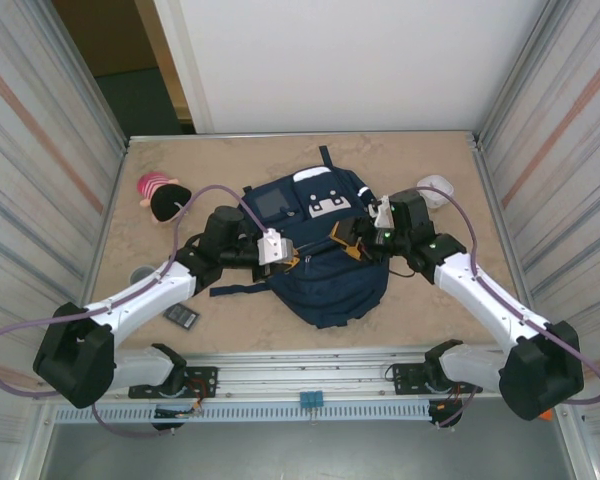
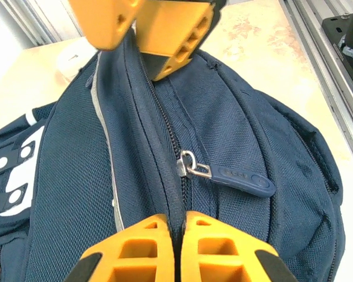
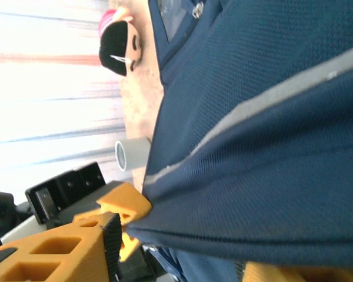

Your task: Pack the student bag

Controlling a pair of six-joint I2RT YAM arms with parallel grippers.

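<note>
1. The student bag point(image 1: 330, 290) lies in the middle of the table point(image 1: 230, 160). It is dark blue, and its white patches point to the top of the picture.
2. The left gripper point(image 2: 175, 235) is squeezed tight on the fold of cloth next to the zip, at the bottom of the left wrist view. I think it holds the fold up, well above the table.
3. The right gripper point(image 2: 135, 29) is at the top of that view. Its fingers are apart and the same fold runs up between them. It does not look like it is pinching anything.
4. The zip pull point(image 2: 241, 179) lies in the middle and points right. The zip there looks closed, so the bag likely has to be opened before packing.
5. A doll point(image 1: 160, 197) lies at the upper left, a white cup point(image 1: 435, 187) at the upper right, and a small dark flat thing point(image 1: 182, 316) at the lower left. None of them touch the bag.
6. There is bare table above the bag and at the lower right. Walls stand close on both sides.
</note>
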